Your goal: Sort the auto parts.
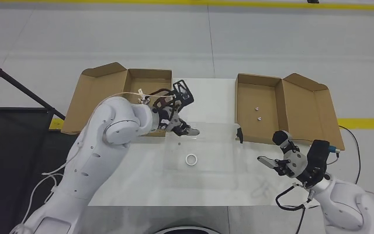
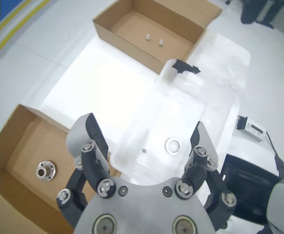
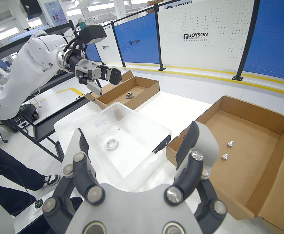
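We see industrial robot hall: white pegboard partitions (image 3: 221,51), blue panels (image 3: 137,46), yellow floor line (image 3: 210,71), ceiling lights (image 3: 97,7).

1. Top view: the left arm (image 1: 125,120) covers the near end of the left box (image 1: 149,76), so the floor there is hidden.
2. The two small parts (image 1: 256,109) in the right box (image 1: 266,96) are too small in the top view to tell their shape.
3. Clear bin (image 1: 216,164): walls faint from above, outline uncertain.
4. Dark speck (image 2: 144,150) on the bin floor: too small to identify.
5. Black piece (image 2: 186,68) at the bin rim beside the right box: kind cannot be told.
6. Left wrist view: the picture's edge cuts off the left box.
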### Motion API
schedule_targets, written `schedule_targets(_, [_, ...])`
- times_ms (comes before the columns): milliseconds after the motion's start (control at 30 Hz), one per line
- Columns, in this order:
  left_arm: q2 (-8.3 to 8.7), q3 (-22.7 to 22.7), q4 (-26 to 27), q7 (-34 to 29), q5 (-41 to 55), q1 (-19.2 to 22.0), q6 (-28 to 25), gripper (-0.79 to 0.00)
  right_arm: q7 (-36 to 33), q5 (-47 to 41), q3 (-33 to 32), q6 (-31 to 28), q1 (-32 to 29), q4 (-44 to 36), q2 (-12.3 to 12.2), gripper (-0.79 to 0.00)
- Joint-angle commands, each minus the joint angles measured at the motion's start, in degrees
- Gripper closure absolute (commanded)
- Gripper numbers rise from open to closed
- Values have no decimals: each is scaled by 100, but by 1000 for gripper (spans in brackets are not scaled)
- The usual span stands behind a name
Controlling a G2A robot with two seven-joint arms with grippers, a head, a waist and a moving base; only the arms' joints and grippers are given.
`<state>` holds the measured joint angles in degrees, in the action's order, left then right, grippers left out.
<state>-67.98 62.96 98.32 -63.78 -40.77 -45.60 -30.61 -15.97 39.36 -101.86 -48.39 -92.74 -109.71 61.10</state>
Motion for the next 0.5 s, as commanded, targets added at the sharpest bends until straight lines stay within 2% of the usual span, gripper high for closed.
schedule_targets(0, [20,-110,64,-379,72,32,-142,-785,0,0,0,0,0,0,0,-785])
schedule_targets(33, [32,-145,89,-558,109,45,-175,-785,0,0,0,0,0,0,0,-785])
schedule_targets(467, [39,-155,80,-485,55,-28,-130,-785,0,0,0,0,0,0,0,-785])
